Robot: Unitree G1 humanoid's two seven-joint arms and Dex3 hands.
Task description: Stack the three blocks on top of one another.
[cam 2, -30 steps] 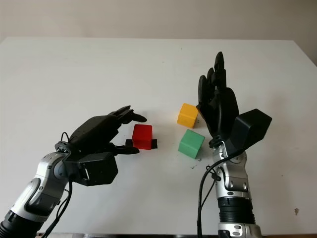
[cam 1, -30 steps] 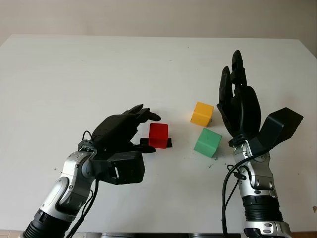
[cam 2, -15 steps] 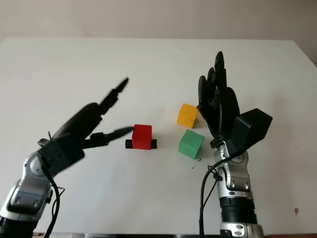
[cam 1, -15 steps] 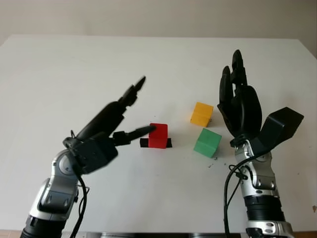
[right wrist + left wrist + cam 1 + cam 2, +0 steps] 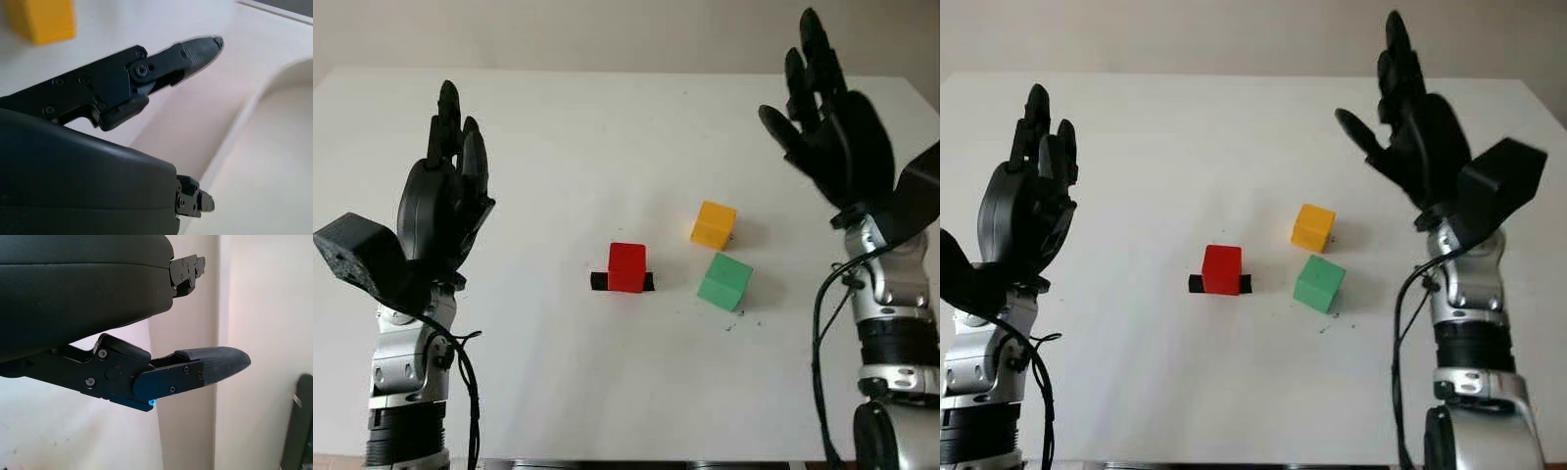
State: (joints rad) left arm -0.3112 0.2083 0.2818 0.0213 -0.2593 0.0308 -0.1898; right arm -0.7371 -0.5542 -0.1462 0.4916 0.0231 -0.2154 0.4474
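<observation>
White counter (image 5: 607, 137) holds three apart cubes, both robot hands raised and holding nothing: the right robot hand should descend squarely over the yellow plastic cube first.

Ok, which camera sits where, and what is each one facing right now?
Left eye view: head camera looking down at the white table; left robot hand and right robot hand raised open.
Right eye view: same scene, slightly shifted; red plastic cube, yellow plastic cube, green plastic cube, all unstacked.
Left wrist view: beside the left robot hand's black shell, facing a pale wall.
Right wrist view: beside the right robot hand; shares the yellow cube with the eye views.
</observation>
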